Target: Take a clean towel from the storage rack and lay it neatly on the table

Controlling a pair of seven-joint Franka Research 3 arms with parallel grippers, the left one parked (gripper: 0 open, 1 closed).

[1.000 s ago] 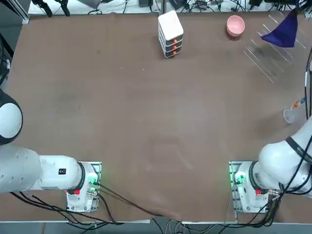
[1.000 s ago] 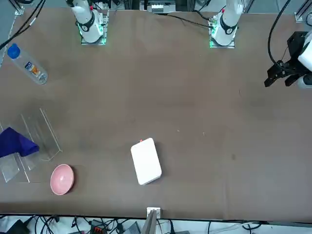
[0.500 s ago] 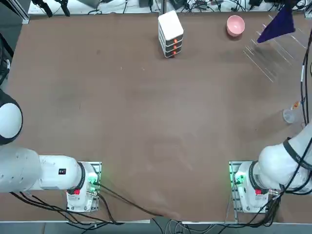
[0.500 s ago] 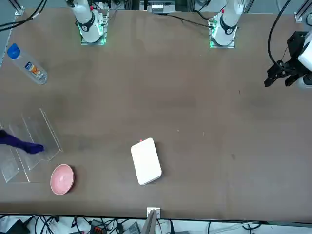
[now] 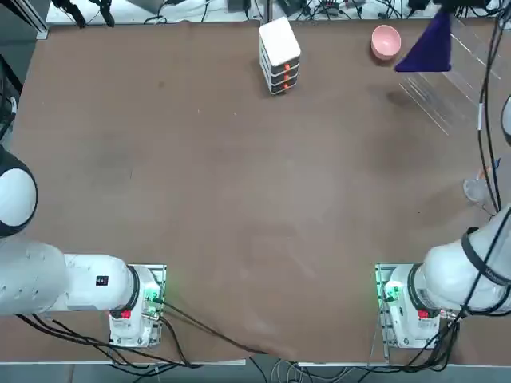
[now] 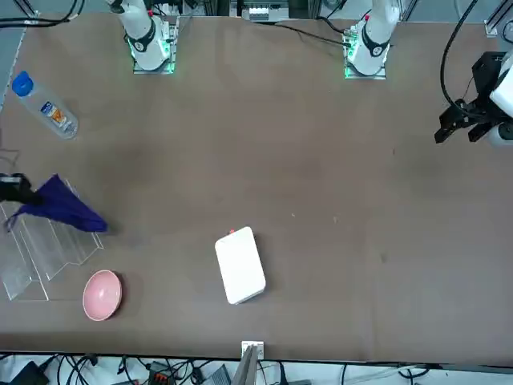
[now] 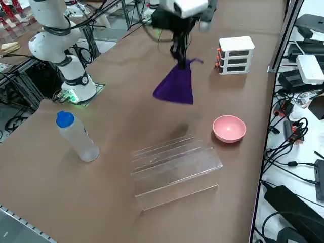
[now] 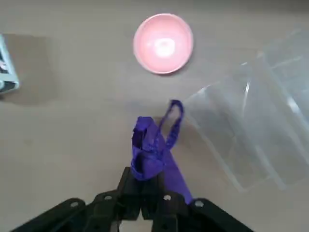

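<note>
Right now you have the right gripper (image 7: 178, 54) clamped tight on the towel (image 7: 175, 85), pinching it by its top corner. The purple cloth hangs free in the air above the table (image 5: 239, 199), clear of the storage rack (image 7: 172, 164), which sits on the tabletop on the robot's right side at the far end. You can see the pink bowl (image 7: 229, 127) just beside the rack, and the white box (image 7: 235, 54) stands further left along the far edge. A plastic bottle (image 7: 77, 136) with a blue cap stands upright nearer the robot's right base (image 7: 76, 88).
</note>
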